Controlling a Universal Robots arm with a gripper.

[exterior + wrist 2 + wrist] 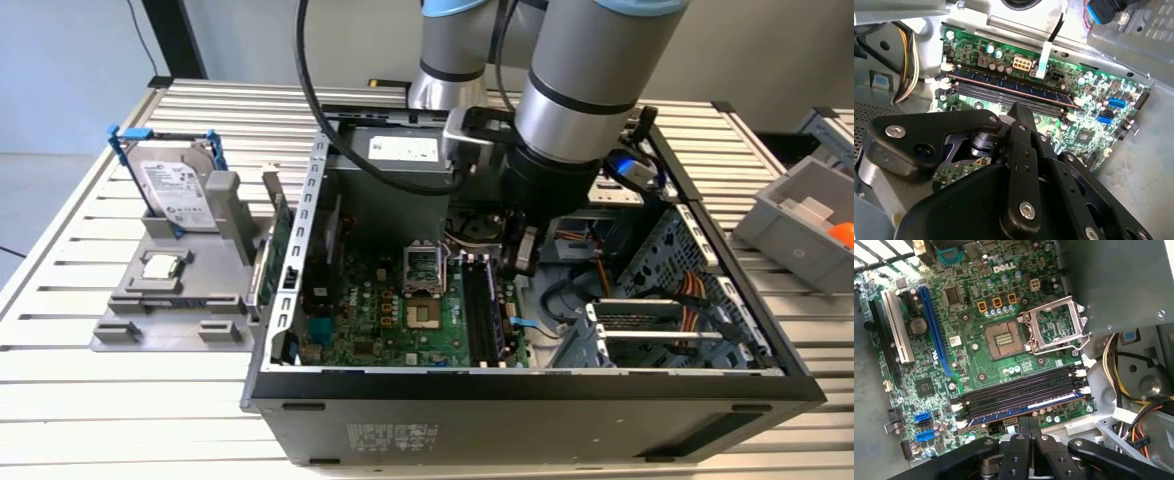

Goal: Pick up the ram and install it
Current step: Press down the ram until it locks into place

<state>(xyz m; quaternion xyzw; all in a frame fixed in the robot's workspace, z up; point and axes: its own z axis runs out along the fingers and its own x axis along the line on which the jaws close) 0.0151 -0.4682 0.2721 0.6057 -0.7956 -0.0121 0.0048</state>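
In the exterior view, the black two-fingered tool (523,262) hangs inside the open dark-grey computer case (534,385) on the slatted metal table (80,400). It sits just above the memory slots, to the exterior view's right of the green motherboard (387,310).

In the second wrist view, the ram (1009,89), a long thin board with a row of dark chips, stands on edge in one slot between white end latches. The tool (1021,111) is just beside it, fingers together with nothing between them.

In the first wrist view, the ram (1024,409) fills the slot nearest the tool (1029,421), which again is closed and empty.

The stick looks light, stiff and fragile. It is probably best held by its long top edge near the middle, clear of the chips and contacts.
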